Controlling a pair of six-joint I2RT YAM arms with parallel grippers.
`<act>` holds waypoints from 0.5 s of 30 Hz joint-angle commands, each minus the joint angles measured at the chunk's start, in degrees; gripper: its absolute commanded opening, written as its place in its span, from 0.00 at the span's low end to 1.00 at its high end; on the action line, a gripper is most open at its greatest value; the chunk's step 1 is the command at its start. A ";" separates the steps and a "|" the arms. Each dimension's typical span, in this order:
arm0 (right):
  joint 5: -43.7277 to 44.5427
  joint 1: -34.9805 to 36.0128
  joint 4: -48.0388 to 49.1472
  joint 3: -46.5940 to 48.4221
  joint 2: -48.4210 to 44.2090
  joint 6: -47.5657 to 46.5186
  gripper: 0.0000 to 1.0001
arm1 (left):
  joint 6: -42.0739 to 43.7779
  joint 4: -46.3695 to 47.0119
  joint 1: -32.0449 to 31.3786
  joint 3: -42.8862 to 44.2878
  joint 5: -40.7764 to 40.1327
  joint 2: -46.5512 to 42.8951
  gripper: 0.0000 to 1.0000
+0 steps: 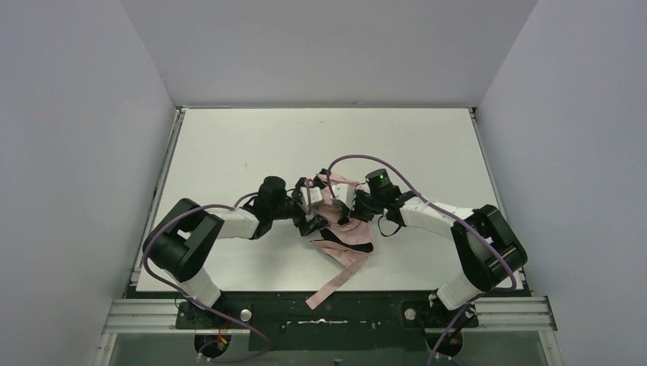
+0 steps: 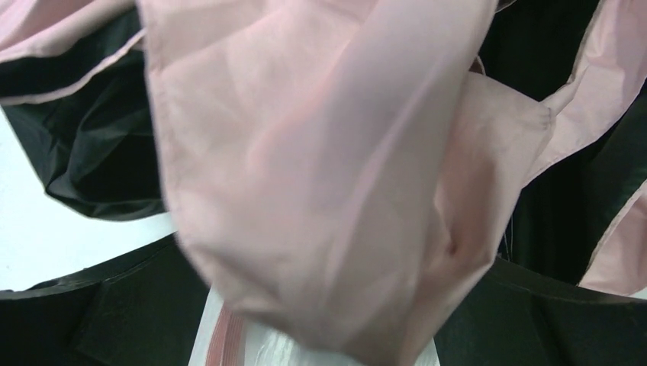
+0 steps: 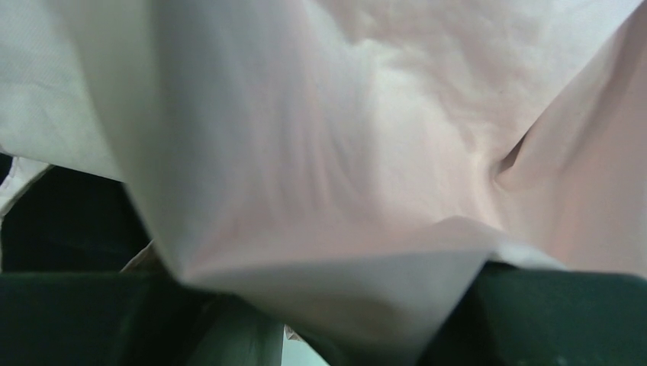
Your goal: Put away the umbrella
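Observation:
The umbrella (image 1: 345,238) lies crumpled in the middle of the table, pale pink outside and black inside, with a pink band (image 1: 329,288) trailing toward the front edge. My left gripper (image 1: 313,213) meets it from the left. In the left wrist view its black fingers (image 2: 107,309) stand wide apart, open, and loose pink canopy (image 2: 320,175) hangs between them. My right gripper (image 1: 348,209) meets it from the right. Its dark fingers (image 3: 84,320) show at either side of a fold of pink canopy (image 3: 358,282), which they pinch. The shaft and handle are hidden.
The white table (image 1: 229,145) is walled on three sides by grey panels. A black rail (image 1: 328,316) with both arm bases runs along the near edge. Purple cables (image 1: 358,160) loop above the wrists.

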 commanded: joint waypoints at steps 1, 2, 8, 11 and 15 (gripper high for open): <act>-4.48 -0.06 -2.01 1.76 -1.23 0.32 0.16 | 1.72 2.77 -1.48 3.00 0.85 0.44 0.93; -4.63 -0.05 -1.89 1.66 -1.22 0.18 0.16 | 2.31 1.56 -1.68 3.44 1.08 0.65 0.93; -5.23 -0.13 -1.18 0.35 -2.44 -0.95 0.17 | 2.14 0.03 -1.92 4.21 0.40 2.03 0.76; -5.82 -0.39 -1.78 0.37 -2.37 -1.33 0.18 | 0.54 0.41 -2.00 3.90 0.45 2.62 0.63; -6.26 -0.61 -2.24 0.97 -2.12 -0.93 0.19 | -0.28 -0.08 -2.88 4.08 0.30 4.19 0.47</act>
